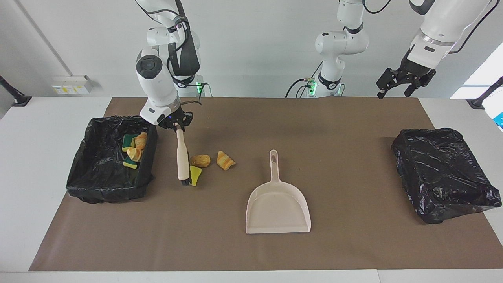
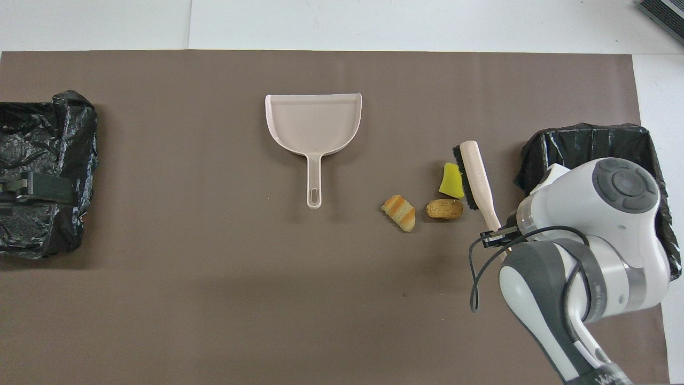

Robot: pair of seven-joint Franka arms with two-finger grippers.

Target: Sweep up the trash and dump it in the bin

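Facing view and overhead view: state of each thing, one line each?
Right end effector: shut on the brush handle.
Left end effector: open, empty, raised, waiting.
Brush: bristles down beside the yellow sponge piece.
Dustpan: flat on the mat, empty, unheld.
Bin at the right arm's end: holds several scraps.
Bin at the left arm's end: no scraps visible.
Pastries: loose on the mat.

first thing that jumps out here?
The right gripper holds a beige brush near three scraps, a yellow sponge piece and two pastries, beside the bin that already holds several. The empty dustpan lies mid-mat; the left gripper waits, open.
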